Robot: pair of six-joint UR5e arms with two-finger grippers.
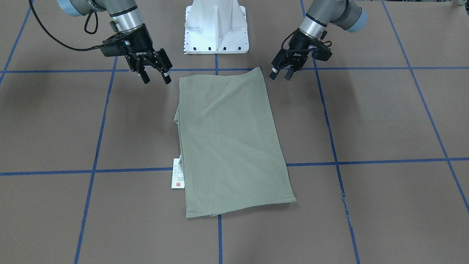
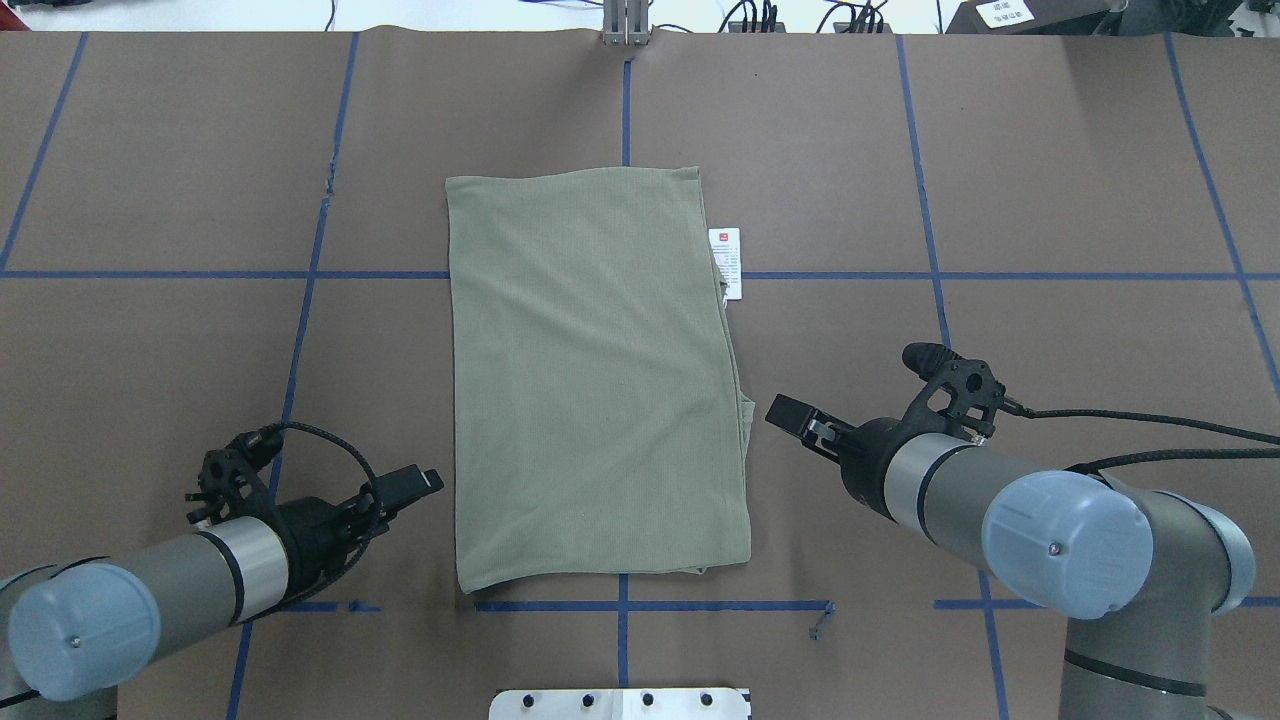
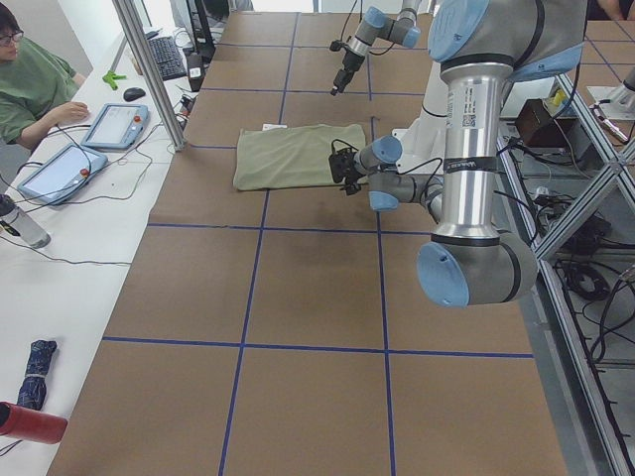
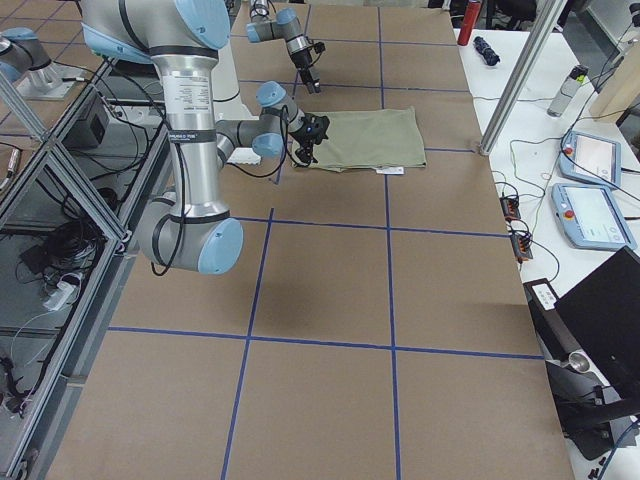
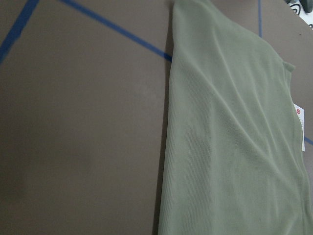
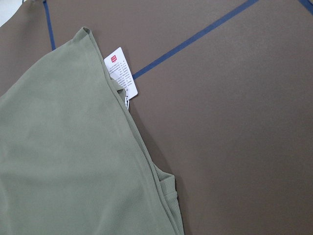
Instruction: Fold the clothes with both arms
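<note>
A wide, brown paper-covered table [image 1: 384, 121] is marked into large squares by lines of blue tape [image 1: 99, 143]. At its centre lies a sage-green knit shirt [image 1: 231, 143], folded into one long, flat rectangle that runs away from the robot. Its near short edge lies close in front of the white metal pedestal [image 1: 216, 29].

The grey-and-silver jointed left arm [image 1: 322, 18] and right arm [image 1: 124, 16], both with light blue joint caps, reach in on either side of that near end. The black two-finger left gripper [image 1: 280, 76] hangs just beside the shirt's near corner, not touching it, fingers parted and holding nothing. The black right gripper [image 1: 157, 78] hangs just off the opposite near corner, fingers spread wide and empty. White lettering on its body is too small to read.

A white card hang tag [image 1: 177, 173] sticks out from the shirt's long edge on the right arm's side, toward the far end. It carries a small red square and lines of fine print, unreadable.
</note>
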